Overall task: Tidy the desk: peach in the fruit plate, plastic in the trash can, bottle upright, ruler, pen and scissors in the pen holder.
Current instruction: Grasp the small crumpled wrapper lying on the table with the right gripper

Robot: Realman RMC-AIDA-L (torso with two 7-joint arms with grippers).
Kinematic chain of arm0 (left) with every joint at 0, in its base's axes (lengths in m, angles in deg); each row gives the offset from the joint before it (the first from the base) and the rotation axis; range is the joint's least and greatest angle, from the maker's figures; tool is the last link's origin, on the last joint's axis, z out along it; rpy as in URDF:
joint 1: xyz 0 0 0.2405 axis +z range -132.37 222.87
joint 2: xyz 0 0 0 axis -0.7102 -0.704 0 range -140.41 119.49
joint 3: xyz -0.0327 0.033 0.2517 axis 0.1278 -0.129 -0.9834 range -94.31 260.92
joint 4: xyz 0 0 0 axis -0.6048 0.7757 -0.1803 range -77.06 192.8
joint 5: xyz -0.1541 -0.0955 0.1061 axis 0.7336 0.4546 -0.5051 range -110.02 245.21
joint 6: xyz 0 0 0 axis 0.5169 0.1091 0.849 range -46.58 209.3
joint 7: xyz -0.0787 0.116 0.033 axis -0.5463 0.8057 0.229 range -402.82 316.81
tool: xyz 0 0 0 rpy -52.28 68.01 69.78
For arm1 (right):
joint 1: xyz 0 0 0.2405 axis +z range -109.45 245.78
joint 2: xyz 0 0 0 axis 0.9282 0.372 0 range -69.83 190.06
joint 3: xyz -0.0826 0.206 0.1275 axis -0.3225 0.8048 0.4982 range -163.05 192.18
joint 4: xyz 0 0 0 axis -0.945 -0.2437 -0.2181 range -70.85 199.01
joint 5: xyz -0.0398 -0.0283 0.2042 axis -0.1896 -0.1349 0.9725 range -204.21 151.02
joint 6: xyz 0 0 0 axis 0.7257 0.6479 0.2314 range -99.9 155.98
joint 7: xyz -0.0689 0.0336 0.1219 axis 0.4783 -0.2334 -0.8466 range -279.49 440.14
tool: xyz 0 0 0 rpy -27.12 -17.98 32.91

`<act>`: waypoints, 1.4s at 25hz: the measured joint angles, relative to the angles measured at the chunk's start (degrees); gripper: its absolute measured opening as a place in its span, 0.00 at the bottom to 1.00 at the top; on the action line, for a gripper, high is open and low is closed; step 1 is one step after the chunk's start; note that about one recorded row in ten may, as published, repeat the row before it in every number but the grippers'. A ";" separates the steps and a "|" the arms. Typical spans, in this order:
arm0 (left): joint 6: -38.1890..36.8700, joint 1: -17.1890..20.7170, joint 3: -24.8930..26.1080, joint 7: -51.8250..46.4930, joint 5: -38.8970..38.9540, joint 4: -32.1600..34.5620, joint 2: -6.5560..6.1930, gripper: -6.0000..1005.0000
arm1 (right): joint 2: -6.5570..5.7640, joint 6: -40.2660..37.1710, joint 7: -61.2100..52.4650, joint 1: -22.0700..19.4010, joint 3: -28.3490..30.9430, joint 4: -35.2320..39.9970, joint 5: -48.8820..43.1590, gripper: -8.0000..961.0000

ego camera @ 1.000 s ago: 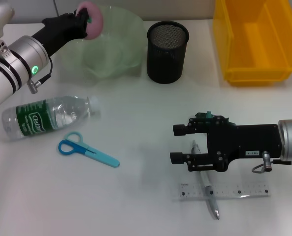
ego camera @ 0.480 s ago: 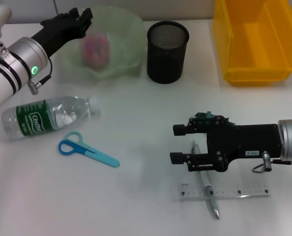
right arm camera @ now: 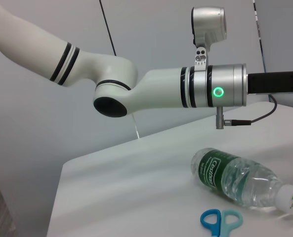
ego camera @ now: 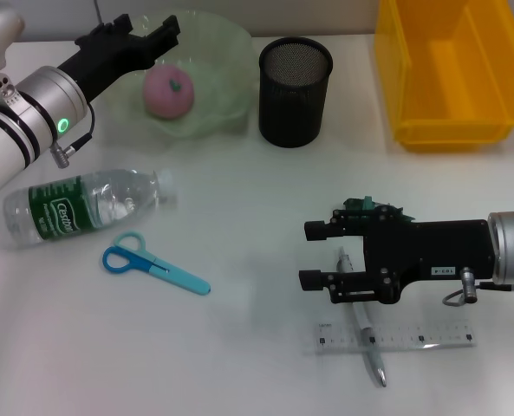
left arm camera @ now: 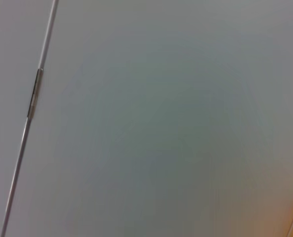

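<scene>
Sitting in the pale green fruit plate (ego camera: 206,54) at the far left of the desk: the pink peach (ego camera: 169,90), resting free on the plate's floor. Hovering just above the plate's far-left rim, the left gripper (ego camera: 144,36), fingers spread apart and holding nothing, clear of the peach. Standing just beside the plate, to its right, the black mesh pen holder (ego camera: 295,90); farther right, a yellow bin (ego camera: 452,74). Lying on its side at the left of the white desk (ego camera: 248,199), the water bottle (ego camera: 83,205) with its green label, cap pointing toward the desk's middle. Lying flat just in front of the bottle, the blue scissors (ego camera: 150,263), apart from it. Hanging low over the near right of the desk, the right gripper (ego camera: 317,255), jaws parted and empty, directly over the upper end of the pen (ego camera: 366,341). Crossing over the clear ruler (ego camera: 396,336), the pen, its tip pointing toward the near edge. Filling the left wrist view, only a blank grey wall.
</scene>
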 joint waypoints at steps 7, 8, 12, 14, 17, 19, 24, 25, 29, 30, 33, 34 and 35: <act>-0.12 0.00 -0.02 0.00 -0.02 0.02 0.00 0.83 | 0.00 0.08 0.00 0.01 -0.01 -0.01 0.00 0.73; -0.15 0.00 -0.02 0.00 -0.01 0.01 0.00 0.84 | 0.00 0.08 0.00 0.03 -0.01 -0.01 0.00 0.73; -0.92 0.07 -0.02 0.00 -0.01 -0.03 0.00 0.86 | 0.00 0.37 0.00 0.06 0.00 -0.01 0.00 0.73; -3.54 0.71 -1.39 -1.86 -0.06 0.35 -0.19 0.86 | 0.00 0.73 0.00 0.01 0.00 -0.01 0.01 0.73; -8.57 3.03 -6.83 -7.54 -0.13 3.45 -0.73 0.86 | 0.00 0.89 0.00 -0.17 0.18 -0.01 0.01 0.73; -12.83 5.83 -11.85 -11.39 -0.15 7.52 -1.17 0.86 | 0.00 0.86 0.00 -0.32 0.34 -0.01 0.01 0.73; -25.26 12.76 -20.32 -18.73 -0.31 15.60 -4.02 0.86 | -0.07 0.43 0.00 -0.86 0.47 0.04 0.22 0.73; -25.26 12.76 -20.32 -18.73 -0.31 15.60 -4.02 0.86 | -0.11 0.35 0.00 -1.02 0.49 0.10 0.29 0.73; -40.13 15.32 -20.55 -21.22 -7.47 16.28 -7.49 0.86 | -0.34 0.22 0.01 -1.46 0.52 0.30 0.38 0.73; -40.13 15.32 -20.55 -21.22 -7.47 16.28 -7.49 0.86 | -0.34 0.22 0.01 -1.46 0.52 0.30 0.38 0.73; -43.98 16.62 -20.53 -20.88 -11.13 16.45 -8.31 0.86 | -0.46 -0.06 0.04 -1.66 0.52 0.42 0.39 0.73; -44.84 17.08 -20.54 -20.77 -12.16 16.61 -8.46 0.86 | -0.51 -0.16 0.04 -1.68 0.52 0.46 0.38 0.73; -44.84 17.08 -20.54 -20.77 -12.16 16.61 -8.46 0.86 | -0.57 -0.27 0.04 -1.68 0.53 0.52 0.39 0.73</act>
